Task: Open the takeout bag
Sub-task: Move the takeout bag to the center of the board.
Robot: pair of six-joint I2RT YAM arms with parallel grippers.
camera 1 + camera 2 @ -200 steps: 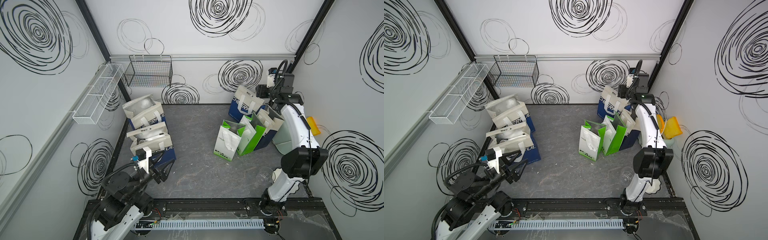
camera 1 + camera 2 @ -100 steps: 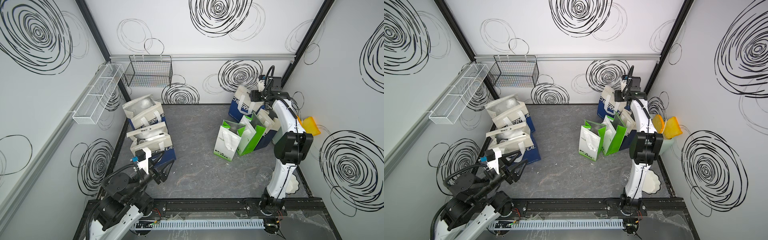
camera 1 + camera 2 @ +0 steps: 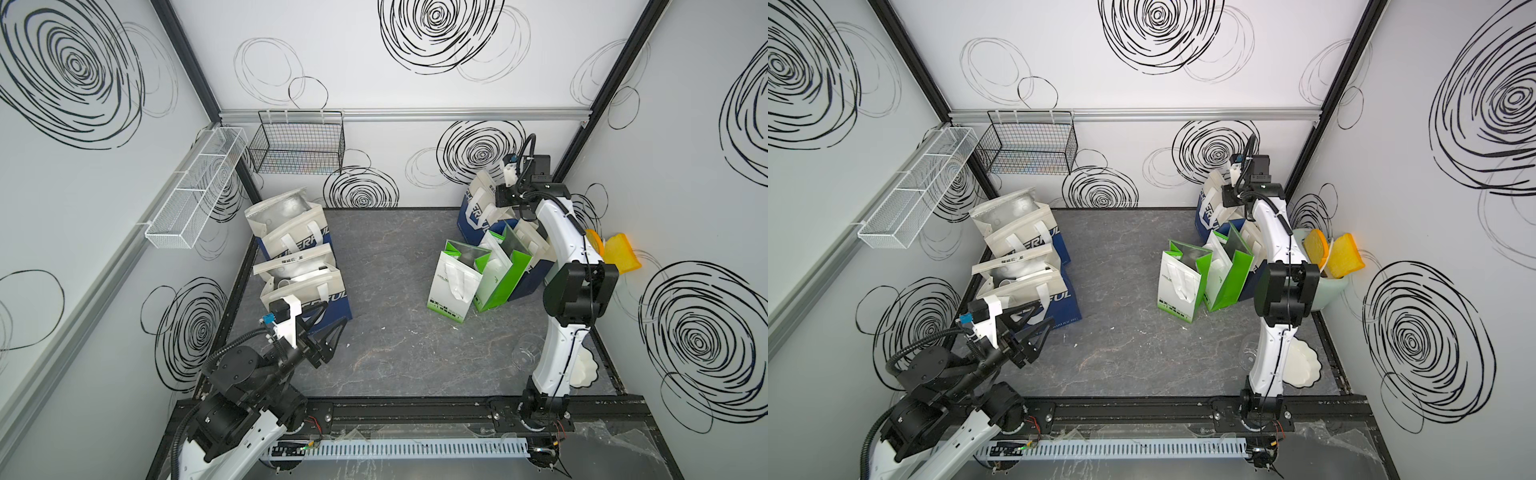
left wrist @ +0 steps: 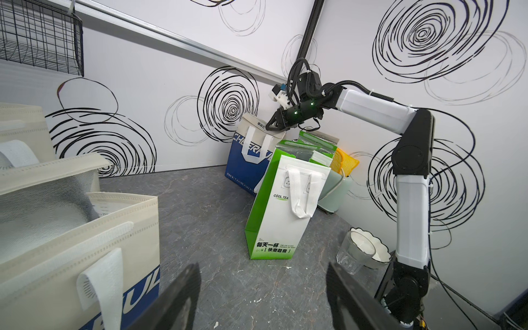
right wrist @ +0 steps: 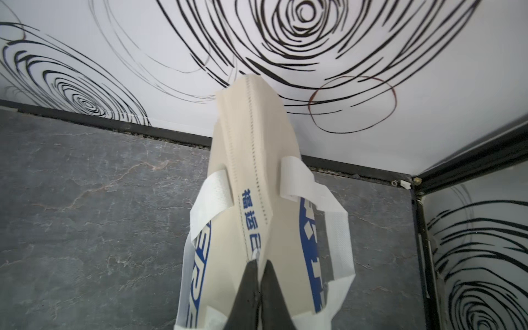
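Note:
The takeout bag, beige on top and blue below with white handles, stands at the back right by the wall. Its top edges are pressed together into a flat seam. My right gripper is shut on that seam near its end; it also shows in both top views and in the left wrist view. My left gripper hovers open and empty over the floor at the front left, far from the bag.
Two green-and-white bags stand in front of the takeout bag. Two open beige-and-blue bags line the left wall. A glass and a white bowl sit near the right arm's base. Wire baskets hang on the walls.
The right arm has reached in over the takeout bag's top and its jaws have shut on the seam. The left arm has barely moved.

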